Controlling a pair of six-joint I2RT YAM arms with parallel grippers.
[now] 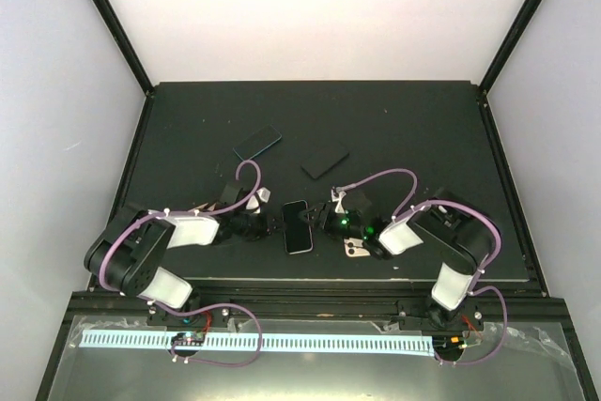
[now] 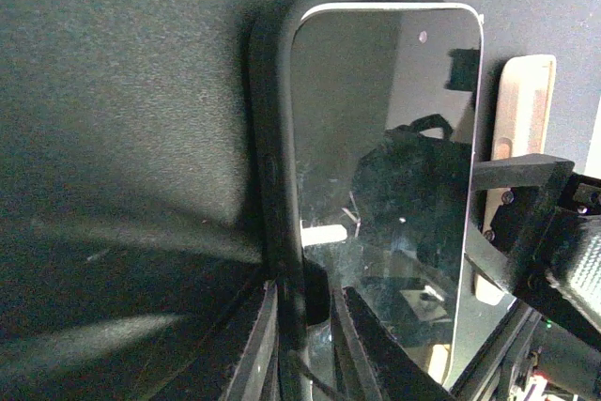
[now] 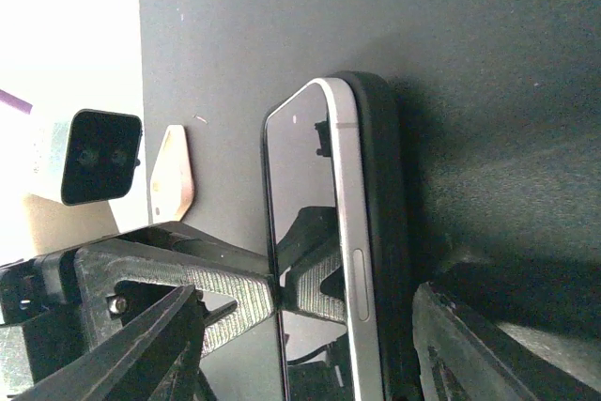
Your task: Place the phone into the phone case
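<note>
The phone (image 1: 297, 226), with a silver rim and glossy dark screen, lies in the black phone case at the table's near middle. In the left wrist view the phone (image 2: 385, 166) has its left side down inside the case wall (image 2: 272, 166). In the right wrist view its silver edge (image 3: 346, 232) stands above the case (image 3: 387, 232). My left gripper (image 1: 275, 224) (image 2: 305, 345) is shut on the case's left wall and the screen edge. My right gripper (image 1: 324, 221) (image 3: 305, 354) is open, its jaws wide on either side of the phone's right edge.
A second phone (image 1: 257, 142) and a flat dark case (image 1: 325, 157) lie farther back on the black table (image 1: 413, 129). A tan tab with holes shows beside the phone in each wrist view (image 2: 521, 105) (image 3: 171, 171). Black frame posts and white walls enclose the table.
</note>
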